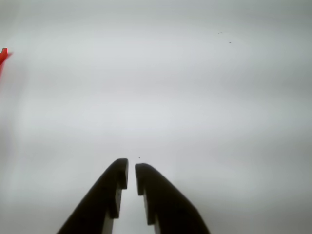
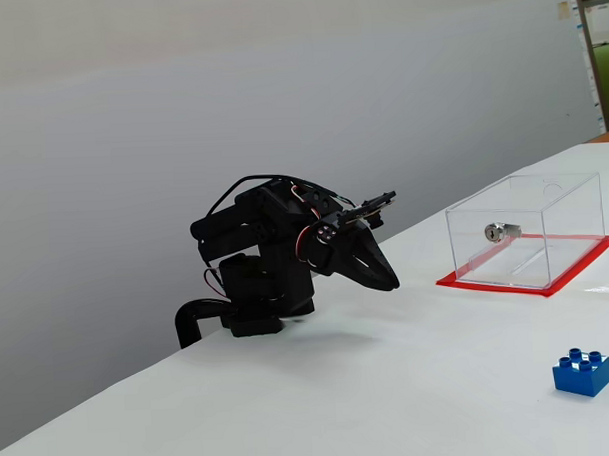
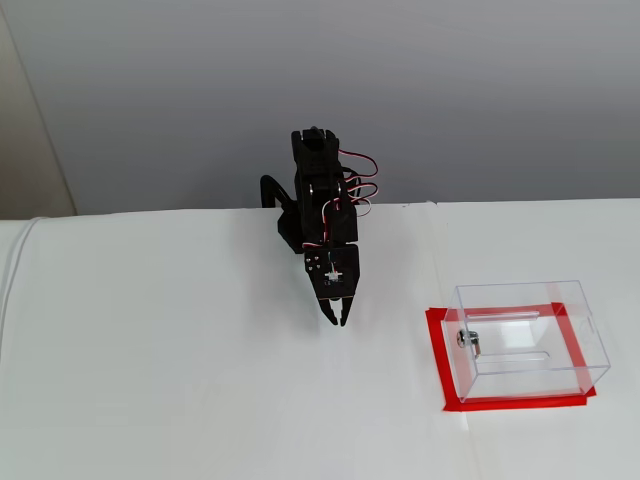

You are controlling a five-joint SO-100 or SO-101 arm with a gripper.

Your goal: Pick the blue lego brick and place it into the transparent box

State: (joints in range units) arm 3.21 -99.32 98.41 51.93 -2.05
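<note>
The wrist view is soft all over, and of the transparent box (image 1: 3,57) only a red sliver shows at its left edge. The blue lego brick (image 2: 582,372) appears in one fixed view only; the other's frame leaves it out.

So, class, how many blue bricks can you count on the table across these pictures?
1. The blue brick sits on the white table in a fixed view, nearer the camera than the clear box. The other views do not show it.
</note>
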